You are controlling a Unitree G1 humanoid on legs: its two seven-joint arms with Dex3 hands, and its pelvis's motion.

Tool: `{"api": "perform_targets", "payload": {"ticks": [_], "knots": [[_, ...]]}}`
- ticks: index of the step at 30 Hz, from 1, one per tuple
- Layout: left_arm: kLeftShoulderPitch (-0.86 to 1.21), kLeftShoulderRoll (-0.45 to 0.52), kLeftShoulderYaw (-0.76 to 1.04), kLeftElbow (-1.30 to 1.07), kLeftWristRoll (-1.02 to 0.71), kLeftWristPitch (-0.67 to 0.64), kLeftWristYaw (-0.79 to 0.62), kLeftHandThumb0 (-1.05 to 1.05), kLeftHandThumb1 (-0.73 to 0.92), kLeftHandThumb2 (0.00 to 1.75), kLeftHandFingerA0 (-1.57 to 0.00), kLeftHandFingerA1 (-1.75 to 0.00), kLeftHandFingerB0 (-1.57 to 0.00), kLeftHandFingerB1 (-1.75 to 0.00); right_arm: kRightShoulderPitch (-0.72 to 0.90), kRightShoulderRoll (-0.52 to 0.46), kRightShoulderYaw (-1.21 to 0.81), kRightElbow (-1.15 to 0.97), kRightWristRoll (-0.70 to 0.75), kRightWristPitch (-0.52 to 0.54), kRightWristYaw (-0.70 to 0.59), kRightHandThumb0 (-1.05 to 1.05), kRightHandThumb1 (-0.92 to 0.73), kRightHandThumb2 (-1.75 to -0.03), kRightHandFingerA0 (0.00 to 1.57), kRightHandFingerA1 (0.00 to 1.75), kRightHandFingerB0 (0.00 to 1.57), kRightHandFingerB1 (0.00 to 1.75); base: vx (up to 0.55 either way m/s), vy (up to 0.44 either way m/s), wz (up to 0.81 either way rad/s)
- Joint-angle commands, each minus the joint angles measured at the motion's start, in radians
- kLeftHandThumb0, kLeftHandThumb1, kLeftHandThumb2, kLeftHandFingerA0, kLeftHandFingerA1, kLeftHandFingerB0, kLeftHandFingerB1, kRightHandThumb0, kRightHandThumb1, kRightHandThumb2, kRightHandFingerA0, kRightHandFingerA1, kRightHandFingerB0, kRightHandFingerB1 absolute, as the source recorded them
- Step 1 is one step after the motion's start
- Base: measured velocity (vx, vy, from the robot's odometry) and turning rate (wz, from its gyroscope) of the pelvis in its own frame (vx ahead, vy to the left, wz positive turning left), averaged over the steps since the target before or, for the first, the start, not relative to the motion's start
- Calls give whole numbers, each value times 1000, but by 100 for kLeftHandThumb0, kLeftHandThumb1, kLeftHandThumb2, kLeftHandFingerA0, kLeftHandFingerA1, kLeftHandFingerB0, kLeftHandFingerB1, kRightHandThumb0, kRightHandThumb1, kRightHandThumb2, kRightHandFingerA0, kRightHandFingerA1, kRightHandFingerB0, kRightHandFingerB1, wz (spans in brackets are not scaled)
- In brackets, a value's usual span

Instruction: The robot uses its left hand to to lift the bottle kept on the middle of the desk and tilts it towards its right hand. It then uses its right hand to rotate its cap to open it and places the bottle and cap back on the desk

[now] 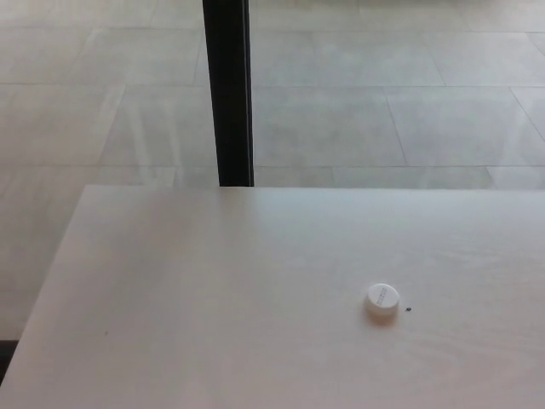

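Lying alone on desk [213, 281], white cap [382, 298], dark speck [409, 309] beside

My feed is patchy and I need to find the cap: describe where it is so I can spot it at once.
Start at the pale wooden desk filling the lower part of the head view. Look right of centre, towards the near edge, for a small round white cap lying flat. Its only neighbour is a tiny dark speck just to its right; no bottle shows.

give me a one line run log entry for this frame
cap: alone on desk, right of middle | bottle: not in view | left hand: not in view | right hand: not in view
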Motion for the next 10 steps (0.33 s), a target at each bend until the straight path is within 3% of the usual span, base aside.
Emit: {"api": "perform_targets", "payload": {"ticks": [1, 2, 3, 4, 5, 6, 7, 8, 10], "knots": [[18, 129, -33, 237, -89, -276, 74, -62, 83, 64, -66, -56, -46, -47, 8, 27, -105, 186, 236, 33, 91, -34, -45, -93, 28, 59, 0, 45, 0, 0, 0], [19, 138, -69, 247, -59, -278, 99, -65, 80, 64, -72, -54, -52, -45, 19, 37, -113, 173, 257, 38, 131, -41, -66, -60, 34, 45, 14, 26, 0, 0, 0], [25, 139, -82, 252, -58, -295, 95, -63, 76, 63, -73, -57, -53, -46, 32, 43, -102, 167, 248, 27, 143, -31, -48, -95, 30, 60, 5, 46, 0, 0, 0], [31, 138, -97, 243, -58, -287, 78, -63, 75, 62, -75, -60, -51, -45, 39, 36, -71, 179, 214, 29, 131, -31, -47, -95, 34, 60, 12, 48, 0, 0, 0], [45, 150, -159, 250, -12, -315, 49, -62, 79, 64, -68, -56, -44, -43, 52, 29, -43, 190, 190, 22, 162, -43, -68, -61, 39, 41, 29, 32, 0, 0, 0], [55, 157, -189, 256, -1, -334, 23, -60, 80, 64, -58, -55, -39, -42, 66, 22, -19, 200, 171, 6, 188, -42, -69, -61, 42, 42, 43, 37, 0, 0, 0], [64, 163, -224, 253, 17, -345, 18, -61, 61, 94, -54, -63, -39, -54, 79, 14, 7, 210, 152, -3, 210, -40, -68, -60, 44, 43, 47, 38, 0, 0, 0], [67, 169, -244, 254, 24, -341, 12, -58, 75, 62, -58, -51, -43, -41, 86, 10, 24, 214, 138, -5, 212, -39, -66, -60, 50, 45, 52, 40, 0, 0, 0], [72, 176, -269, 263, 15, -344, 3, -56, 72, 62, -60, -52, -47, -43, 104, -2, 87, 231, 79, -25, 179, -40, -63, -57, 58, 50, 57, 40, 0, 0, 0]]}}
